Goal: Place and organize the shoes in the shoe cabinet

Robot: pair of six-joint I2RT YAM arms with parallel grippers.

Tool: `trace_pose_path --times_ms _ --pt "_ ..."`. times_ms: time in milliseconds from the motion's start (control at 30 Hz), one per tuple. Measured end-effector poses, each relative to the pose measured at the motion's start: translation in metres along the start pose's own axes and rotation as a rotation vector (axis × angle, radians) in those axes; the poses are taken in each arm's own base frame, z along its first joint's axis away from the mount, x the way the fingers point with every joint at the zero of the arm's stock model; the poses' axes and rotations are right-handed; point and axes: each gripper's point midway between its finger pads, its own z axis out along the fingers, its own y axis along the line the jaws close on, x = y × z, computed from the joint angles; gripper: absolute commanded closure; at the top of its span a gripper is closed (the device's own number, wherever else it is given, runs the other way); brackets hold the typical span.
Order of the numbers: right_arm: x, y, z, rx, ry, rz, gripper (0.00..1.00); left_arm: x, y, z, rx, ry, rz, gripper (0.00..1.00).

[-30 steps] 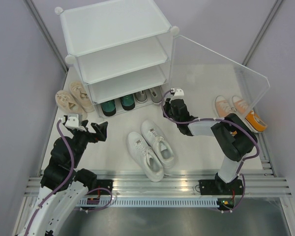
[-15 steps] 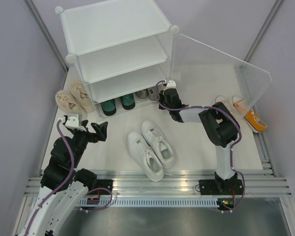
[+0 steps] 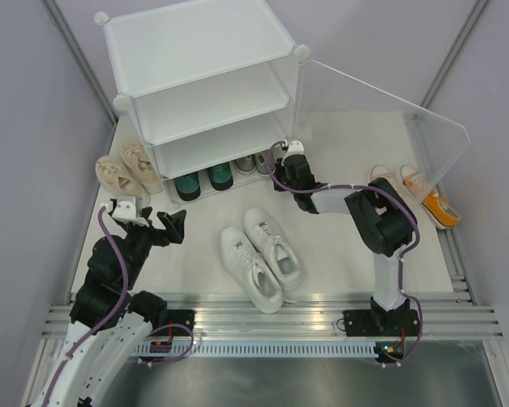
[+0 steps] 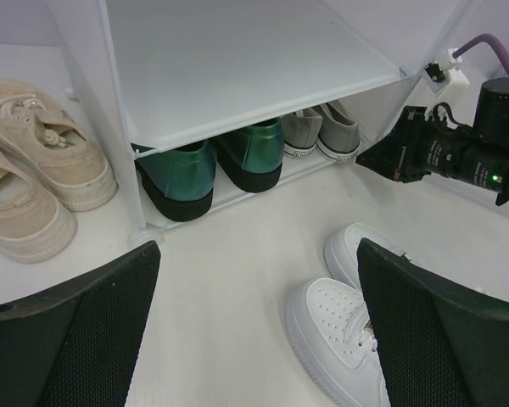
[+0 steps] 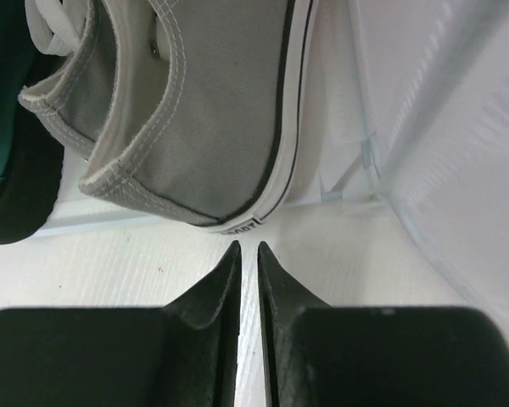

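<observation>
— Where is the left hand point(image 3: 171, 226)?
— Unmoved, spread wide, holding nothing.
— And the right hand point(image 5: 248, 248)?
— Clenched empty. Since a second ago it has reached the shoe cabinet point(image 3: 204, 93), bottom tier, with the grey shoe point(image 5: 195, 110) heel at its twelve o'clock.

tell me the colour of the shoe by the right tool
Grey; the shoe has a white sole, clearest in right wrist view.
</observation>
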Motion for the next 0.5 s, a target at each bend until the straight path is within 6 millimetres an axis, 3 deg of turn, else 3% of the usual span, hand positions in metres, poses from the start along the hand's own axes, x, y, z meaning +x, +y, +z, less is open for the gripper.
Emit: trace_pose_path --times_ms 267,433,500 --pt "0.003 -0.005 -0.019 -0.031 -0.041 0.053 0.53 0.0 0.0 0.0 0.0 0.0 0.0 0.0" --pt "-0.005 0.001 -0.02 -0.049 -0.077 0.046 0.49 0.0 0.0 0.0 0.0 0.0 0.0 0.01" --pt "-0.008 0.004 -0.019 -0.057 -0.084 0.038 0.43 0.0 0.0 0.0 0.0 0.0 0.0 0.0"
